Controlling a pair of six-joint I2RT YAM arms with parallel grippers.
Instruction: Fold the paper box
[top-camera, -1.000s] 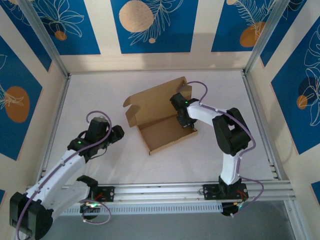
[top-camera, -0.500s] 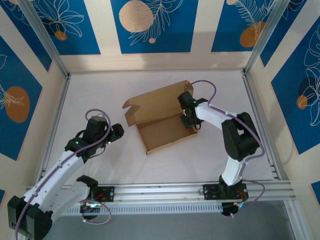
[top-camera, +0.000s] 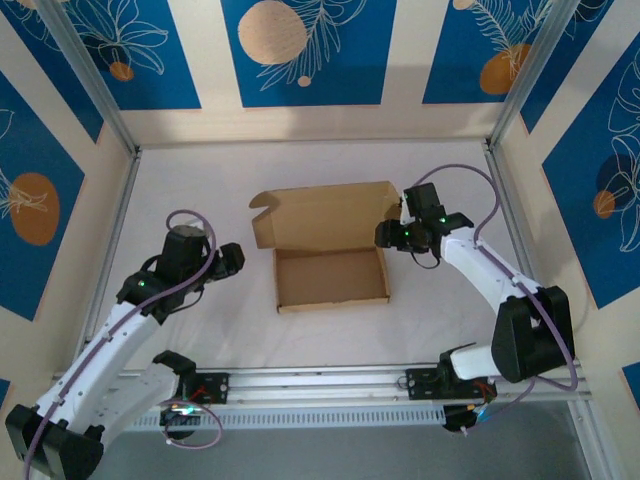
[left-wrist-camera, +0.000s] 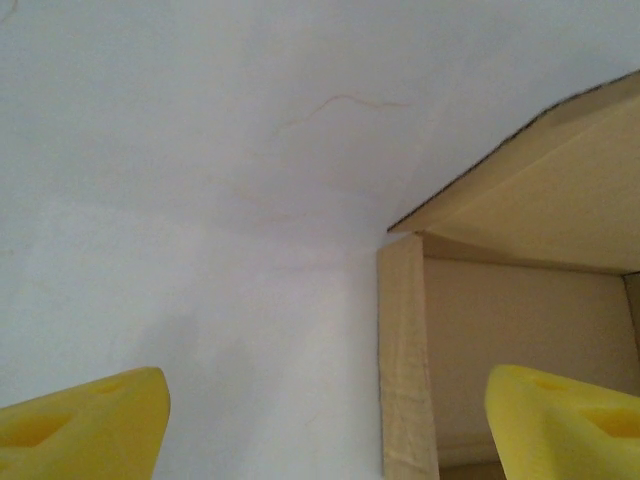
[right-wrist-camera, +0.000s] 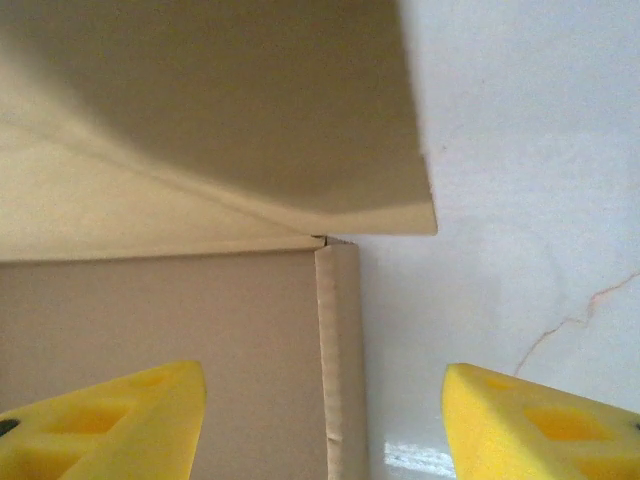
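The paper box (top-camera: 330, 278) has turned from its skewed lie and now sits square to the near edge of the counter (top-camera: 200, 180). My right pincer (top-camera: 384, 236), which was down on the box's right wall a second ago, has let go and spread its jaws. It has also pulled back to the far right corner of the box as that arm swung out to the right. My left arm has edged slightly left, carrying the left pincer (top-camera: 232, 259) with it.

The paper box (top-camera: 331, 279) is plain brown cardboard. It sits flat in the middle of the white table (top-camera: 190, 190). Its low side walls are folded up, and its top is open (the big lid stands up along the far side).
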